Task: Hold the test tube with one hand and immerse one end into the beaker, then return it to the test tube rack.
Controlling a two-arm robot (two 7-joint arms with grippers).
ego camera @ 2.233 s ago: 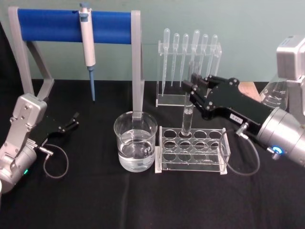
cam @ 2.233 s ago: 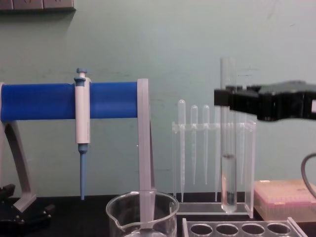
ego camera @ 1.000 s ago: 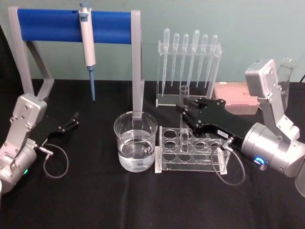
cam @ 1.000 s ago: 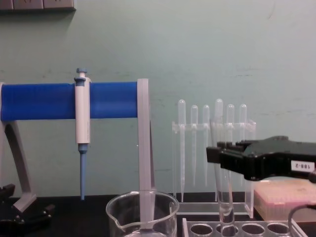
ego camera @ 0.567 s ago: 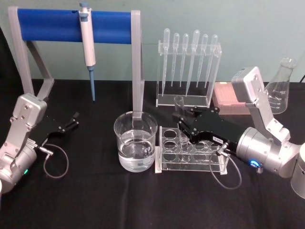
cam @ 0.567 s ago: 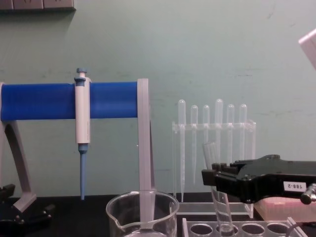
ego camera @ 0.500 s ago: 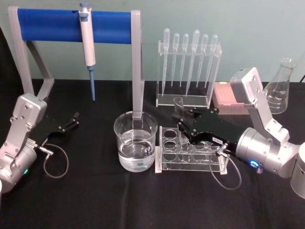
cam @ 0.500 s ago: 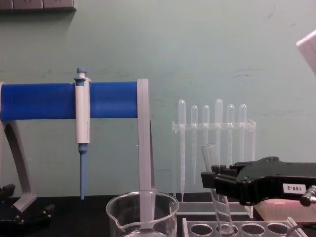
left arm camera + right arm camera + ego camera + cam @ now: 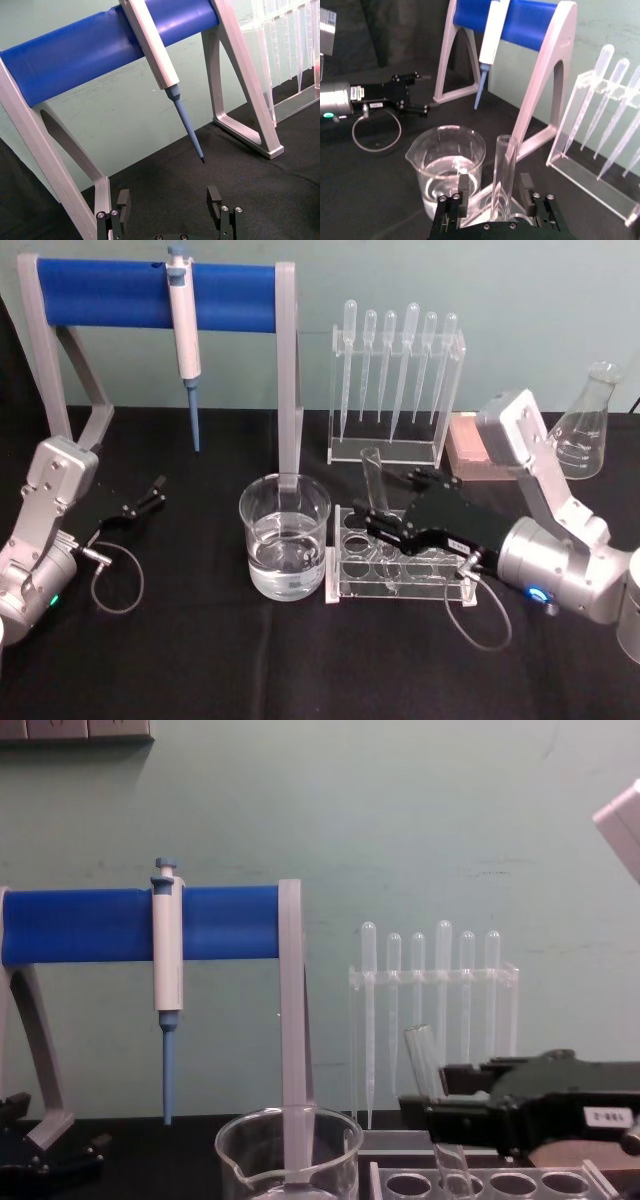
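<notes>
The clear test tube [image 9: 371,472] stands in the clear rack [image 9: 400,575], its lower end in a hole and its rim leaning toward the beaker [image 9: 285,535]. My right gripper [image 9: 378,522] sits low over the rack, open. In the right wrist view the tube [image 9: 504,160] rises between the fingers [image 9: 463,186] with a gap on each side. The chest view shows the tube [image 9: 419,1055] tilted above the gripper [image 9: 425,1112], with the beaker [image 9: 290,1150] to its left. The beaker [image 9: 447,165] holds clear liquid. My left gripper [image 9: 152,492] rests parked at the table's left, open [image 9: 169,200].
A white-and-blue pipette [image 9: 183,320] hangs on the blue-barred stand [image 9: 290,370] behind the beaker. A rack of plastic droppers [image 9: 395,370] stands behind the tube rack. A pink box [image 9: 465,445] and a glass flask [image 9: 585,430] are at the back right.
My right gripper came down with the tube and set its lower end into the rack. The fingers then opened, and the tube now leans toward the beaker. The left arm stayed put.
</notes>
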